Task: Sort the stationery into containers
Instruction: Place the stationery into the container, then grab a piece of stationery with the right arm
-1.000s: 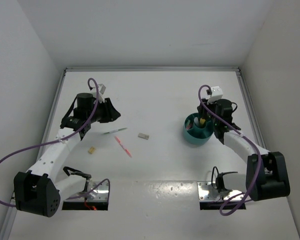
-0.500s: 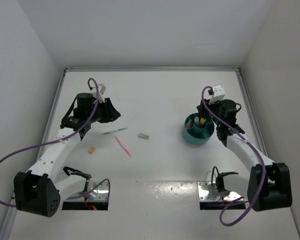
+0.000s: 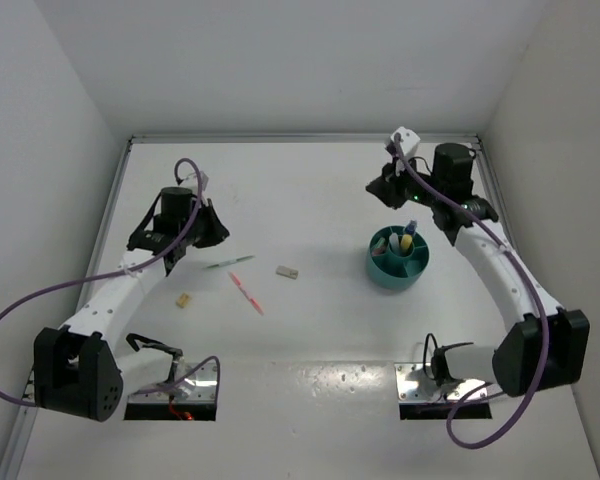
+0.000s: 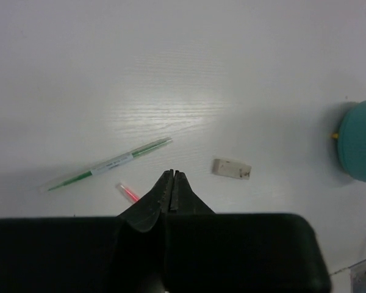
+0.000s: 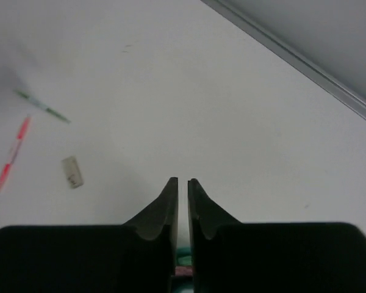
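Stationery is lying partly loose on the white table (image 3: 320,190), partly in the tub. We're seeing the L gripper (image 3: 218,234) hovering over the table's left-centre, jaws pressed flat together, gripping nothing. In its wrist cam the thin green pen w/ white label (image 4: 110,164) is lying diagonally just beyond & left of the fingers (image 4: 165,186). The clear tube w/ red tip (image 4: 128,193) is poking out right beside the left finger, mostly hidden by the gripper body. The small grey eraser block (image 4: 232,168) is sitting just right of the tips. We're not seeing any of them touching the gripper. The tiny yellow piece (image 3: 182,300) is lying nearer the arm bases, apart from the others.

The round teal plastic tub w/ inner dividers (image 3: 388,277) is standing on the table's right side. Markers are standing in it: we're making out a yellow marker (image 3: 408,240) & a light-blue marker (image 3: 395,246); the rest are too small to tell. The R gripper (image 3: 382,188) is hanging beyond the tub toward the back wall, not over it. Its jaws are sitting nearly together w/ only a thin slit btwn them, empty. In its wrist cam a sliver of teal is showing low btwn the fingers, while pen, tube & eraser are lying well apart on the left.
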`<state>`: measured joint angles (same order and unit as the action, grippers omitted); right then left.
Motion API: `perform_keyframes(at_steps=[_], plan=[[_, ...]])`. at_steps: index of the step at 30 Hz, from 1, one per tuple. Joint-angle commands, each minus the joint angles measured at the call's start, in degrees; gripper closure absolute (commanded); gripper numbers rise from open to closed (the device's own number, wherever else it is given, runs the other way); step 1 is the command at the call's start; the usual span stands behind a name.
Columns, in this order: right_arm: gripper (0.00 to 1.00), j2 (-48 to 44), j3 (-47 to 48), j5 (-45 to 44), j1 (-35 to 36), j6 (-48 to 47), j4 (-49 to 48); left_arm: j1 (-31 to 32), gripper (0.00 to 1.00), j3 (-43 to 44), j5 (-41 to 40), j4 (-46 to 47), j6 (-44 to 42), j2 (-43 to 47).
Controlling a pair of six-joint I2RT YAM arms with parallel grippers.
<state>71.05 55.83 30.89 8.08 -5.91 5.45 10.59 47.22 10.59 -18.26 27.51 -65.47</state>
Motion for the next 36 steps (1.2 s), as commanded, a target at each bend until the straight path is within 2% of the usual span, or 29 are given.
perform_keyframes(at_steps=[1, 2, 3, 4, 5, 7, 9, 11, 15, 19, 29, 36], plan=[[0.85, 5.4, 8.58, 10.15, 3.87, -5.86, 12.99, 0.57, 0.95, -0.38, -5.14, -0.98, 1.41, -1.23], [0.71, 8.12, 9.81, 7.71, 5.18, -5.86, 15.35, 0.57, 0.89, -0.38, -5.14, -1.68, 1.41, -1.76], [0.65, 9.62, 12.0, 6.21, 8.24, -6.74, 16.07, 0.57, 0.82, 0.23, -6.36, -1.69, 1.41, -2.89], [0.6, 11.38, 13.58, 4.98, 9.92, -7.53, 17.65, 0.57, 0.63, 0.85, -7.15, -2.65, 1.41, -3.43], [0.49, 15.4, 16.38, 2.35, 11.59, -8.23, 20.88, 0.57, 0.56, 0.85, -8.03, -3.79, 1.41, -3.43], [0.44, 19.72, 19.12, -2.39, 16.87, -9.54, 23.71, 0.57, 0.38, 1.56, -13.01, -4.33, 2.98, -3.43], [0.4, 26.12, 22.29, -6.35, 21.86, -9.56, 26.97, 0.57, 0.37, 1.56, -18.29, -6.34, 5.96, -2.3], [0.39, 29.66, 23.0, -9.7, 24.52, -10.35, 27.77, 0.57, 0.27, 1.56, -26.21, -8.1, 8.08, 0.16], [0.39, 35.82, 23.0, -16.02, 30.49, -11.4, 27.07, 0.57, 0.23, 1.56, -37.63, -11.09, 12.3, 5.08], [0.39, 41.01, 25.72, -19.12, 34.01, -11.4, 26.45, 0.57, 0.21, 1.56, -42.91, -12.68, 13.98, 9.3], [0.39, 50.15, 31.35, -24.74, 39.73, -8.24, 25.66, 0.57, 0.21, 1.03, -46.44, -14.26, 15.74, 11.15], [0.39, 53.93, 34.25, -26.59, 40.26, -7.71, 26.45, 0.57, 0.23, 1.03, -46.98, -14.26, 16.26, 11.68]])
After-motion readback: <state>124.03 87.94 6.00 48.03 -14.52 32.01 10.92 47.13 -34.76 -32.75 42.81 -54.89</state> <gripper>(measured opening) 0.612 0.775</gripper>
